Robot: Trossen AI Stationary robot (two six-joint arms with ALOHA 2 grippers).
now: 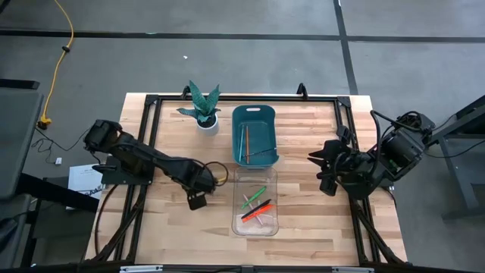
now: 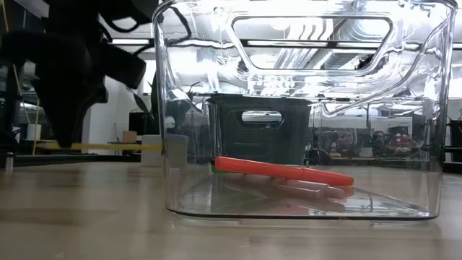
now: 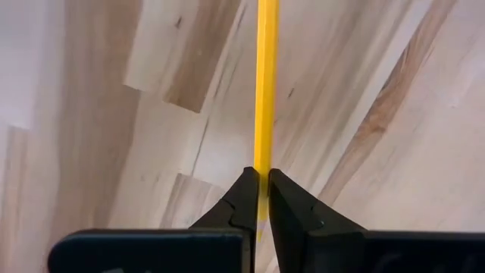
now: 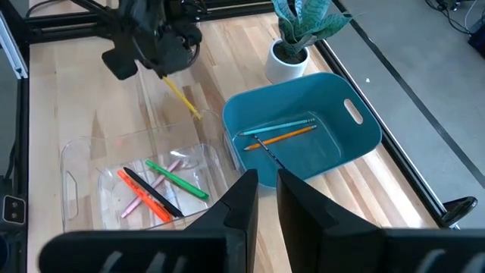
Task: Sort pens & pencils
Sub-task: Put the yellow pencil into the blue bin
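Note:
My left gripper (image 1: 200,184) is left of the clear bin (image 1: 236,221) and shut on a yellow pencil (image 3: 266,83), which also shows in the right wrist view (image 4: 182,95) and the low view (image 2: 108,146). Green (image 4: 178,180), black (image 4: 149,189), red (image 2: 281,170) and pink pens lie flat on the clear bin's floor. The teal bin (image 1: 265,115) holds an orange pencil (image 4: 289,135) and two duller ones, the dark one leaning on the bin's right wall. My right gripper (image 4: 267,193) waits at the table's right side, slightly open and touching nothing. My left gripper pinches the yellow pencil between its two fingertips, close to one end (image 3: 262,176). The fingers come from above. The pencil's long free part (image 4: 186,100) sticks out from the fingers toward the bins. It is lifted clear of the table and lies nearly level in the low view.
A potted plant (image 1: 203,108) in a white pot stands at the far side, left of the teal bin. A black frame (image 1: 151,114) runs along the table's edges. Bare wood lies between the bins and the right arm (image 1: 379,163).

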